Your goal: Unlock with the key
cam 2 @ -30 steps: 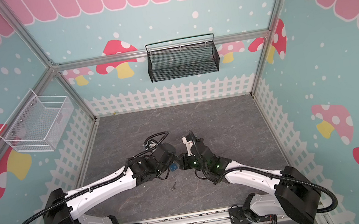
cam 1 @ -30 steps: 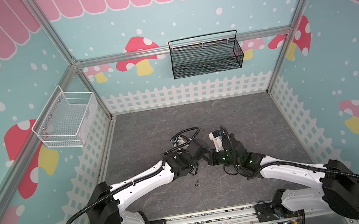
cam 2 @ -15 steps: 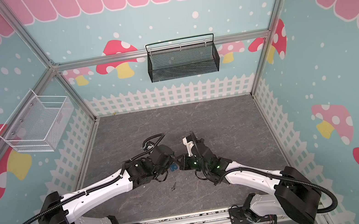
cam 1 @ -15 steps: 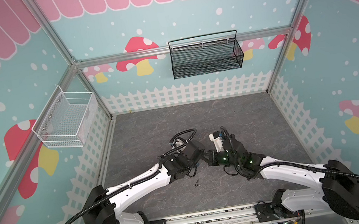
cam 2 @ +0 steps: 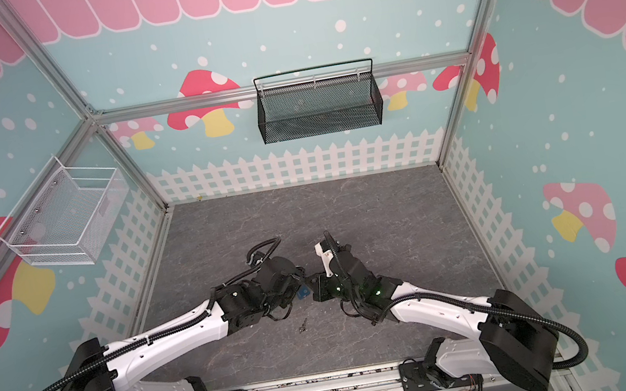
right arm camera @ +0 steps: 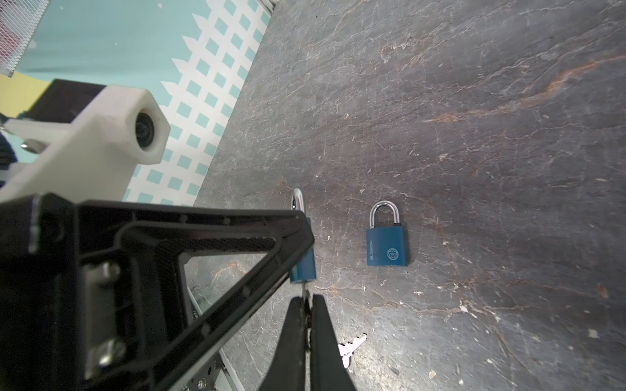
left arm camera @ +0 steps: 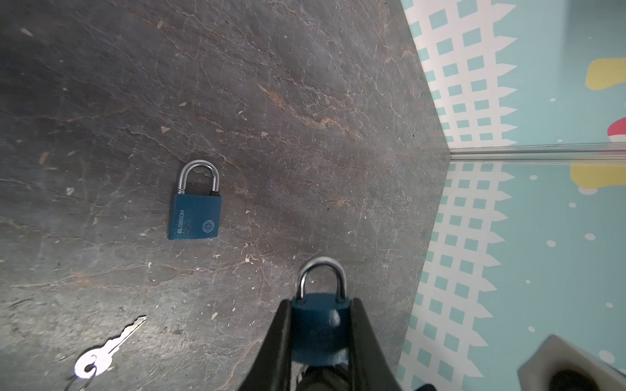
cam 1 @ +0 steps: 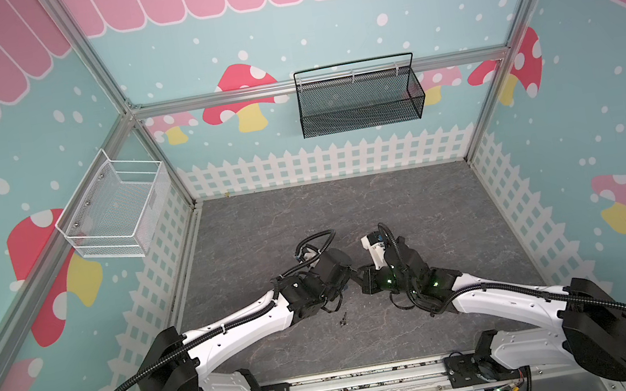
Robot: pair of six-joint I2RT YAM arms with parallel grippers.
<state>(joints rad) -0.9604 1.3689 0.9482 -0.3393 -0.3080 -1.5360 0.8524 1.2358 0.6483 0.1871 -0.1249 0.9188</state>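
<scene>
Here, left tool (left arm camera: pixel 320 306) clamps a blue padlock (left arm camera: pixel 320 326); right tool (right arm camera: pixel 307 299) pinches the key (right arm camera: pixel 304 290) at its base.

On the table (cam 1: pixel 305 214), near its front middle, the left gripper (left arm camera: pixel 320 304) and right gripper (right arm camera: pixel 306 299) meet tip to tip above the tabletop. A padlock (left arm camera: pixel 320 331) sits between the left one's jaws. A key (right arm camera: pixel 304 289) in the right one's touches the padlock's base. A second padlock (left arm camera: pixel 194 216) lies flat beneath, apart from a loose key (cam 1: pixel 343 320) just nearer. A wire basket (cam 1: pixel 111 209) hangs on the left wall and a mesh basket (cam 1: pixel 358 101) on the far wall.
</scene>
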